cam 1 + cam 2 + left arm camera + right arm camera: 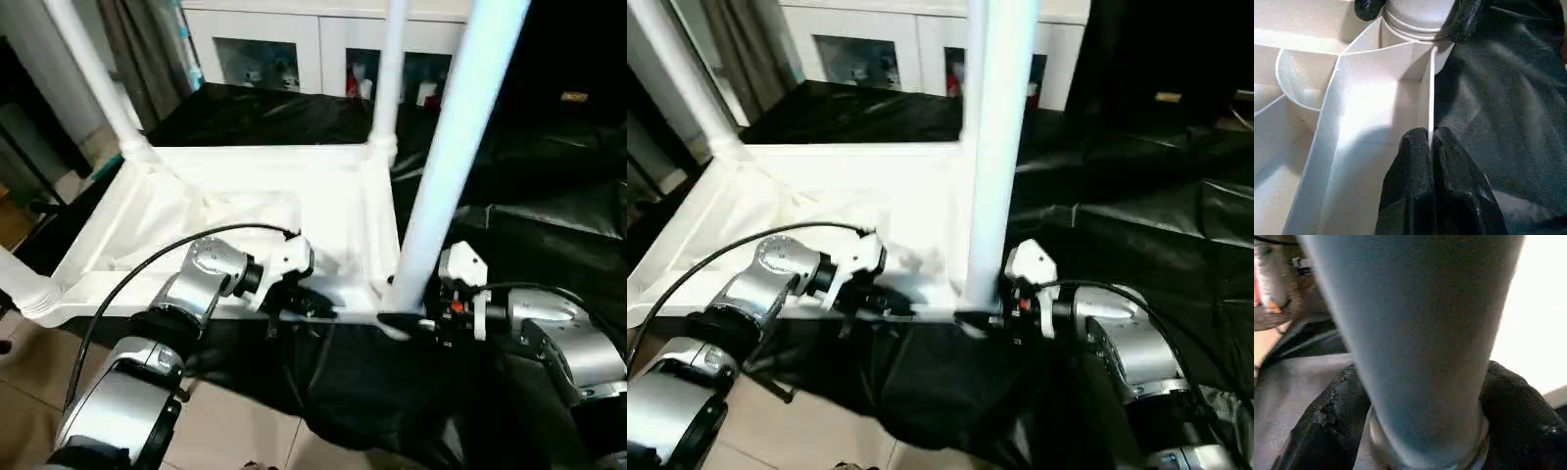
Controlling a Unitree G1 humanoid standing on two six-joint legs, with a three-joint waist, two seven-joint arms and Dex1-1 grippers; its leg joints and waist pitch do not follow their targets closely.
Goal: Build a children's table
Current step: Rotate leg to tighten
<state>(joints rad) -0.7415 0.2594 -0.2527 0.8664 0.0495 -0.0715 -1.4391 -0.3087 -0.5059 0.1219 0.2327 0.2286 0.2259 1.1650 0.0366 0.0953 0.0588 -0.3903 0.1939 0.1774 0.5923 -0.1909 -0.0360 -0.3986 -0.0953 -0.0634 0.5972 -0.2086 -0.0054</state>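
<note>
The children's table top [245,186] lies upside down on a black sheet, ribbed underside up. White legs stand in its corner sockets: far left [93,73], far right [392,69], near left [20,279] and near right [441,147]. My left gripper [1430,134] is shut on the thin near rim wall of the top, close to the near-right corner [313,305]. My right gripper [1422,372] is closed around the flared base of the near-right leg [1415,333], one black finger [1464,19] on each side of the collar, and it reaches in from the right [402,318].
A white cabinet with glass doors [294,49] stands behind the table. The black sheet [549,225] spreads to the right and hangs over the front edge. Tiled floor [225,421] lies below, and a grey curtain [147,49] hangs at the back left.
</note>
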